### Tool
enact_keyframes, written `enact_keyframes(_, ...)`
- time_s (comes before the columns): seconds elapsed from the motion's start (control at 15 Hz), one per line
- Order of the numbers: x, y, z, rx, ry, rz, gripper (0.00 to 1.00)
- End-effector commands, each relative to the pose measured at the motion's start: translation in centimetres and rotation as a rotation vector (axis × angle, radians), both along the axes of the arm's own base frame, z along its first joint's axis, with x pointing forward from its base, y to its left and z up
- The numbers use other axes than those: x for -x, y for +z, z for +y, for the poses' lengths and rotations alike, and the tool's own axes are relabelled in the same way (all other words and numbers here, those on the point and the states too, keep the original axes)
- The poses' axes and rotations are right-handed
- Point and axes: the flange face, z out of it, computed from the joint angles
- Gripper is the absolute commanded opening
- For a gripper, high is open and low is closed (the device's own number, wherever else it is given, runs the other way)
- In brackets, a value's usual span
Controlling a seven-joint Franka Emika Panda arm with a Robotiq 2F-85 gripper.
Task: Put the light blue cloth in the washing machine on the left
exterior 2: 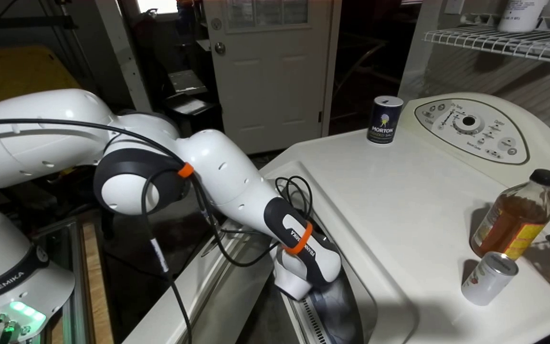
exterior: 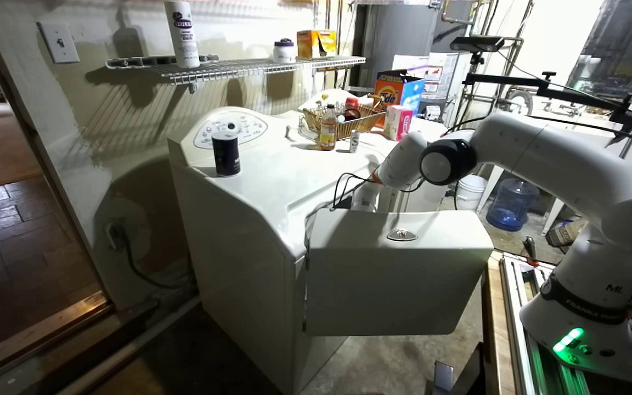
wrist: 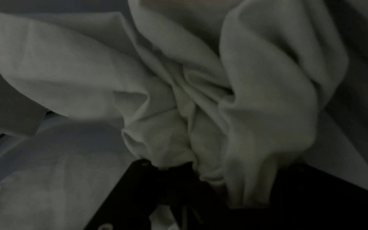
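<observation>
In the wrist view the light blue cloth (wrist: pixel 267 95) looks dim grey and is bunched in loose folds. My gripper (wrist: pixel 216 183) is shut on it, the gathered fabric pinched between dark fingers at the bottom of that view. The white washing machine (exterior: pixel 239 263) has its front door (exterior: pixel 398 291) swung open. My arm bends down between that door and the machine's front, its wrist (exterior 2: pixel 320 258) at the opening's edge in an exterior view. Both exterior views leave the fingers hidden, and no cloth can be made out clearly there.
On the machine's top stand a dark salt can (exterior 2: pixel 385 122), an amber bottle (exterior 2: pixel 513 222), a small white can (exterior 2: pixel 489 279) and a wicker basket (exterior: pixel 349 126). A wire shelf (exterior: pixel 261 67) hangs above. Black cables (exterior 2: pixel 217 239) loop along the arm.
</observation>
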Motion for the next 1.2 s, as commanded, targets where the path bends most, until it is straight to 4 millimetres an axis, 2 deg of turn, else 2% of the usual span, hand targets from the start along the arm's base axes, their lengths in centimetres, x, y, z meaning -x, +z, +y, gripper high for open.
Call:
enact_keyframes(0.0, -2.1, -0.1, -1.5, 0.088, 0.007, -0.051, 0.04)
enact_keyframes(0.47, -3.1, 0.5, -2.4, 0.162, -0.003, -0.114, 0.04)
enact_keyframes(0.53, -3.0, 0.5, -2.4, 0.166, -0.012, -0.117, 0.11)
enact_keyframes(0.6, -3.0, 0.5, -2.4, 0.179, -0.008, -0.118, 0.40)
enact_keyframes(0.67, -3.0, 0.4, -2.4, 0.184, -0.010, -0.116, 0.40)
enact_keyframes(1.13, -1.9, 0.1, -2.9, 0.277, -0.039, -0.028, 0.88)
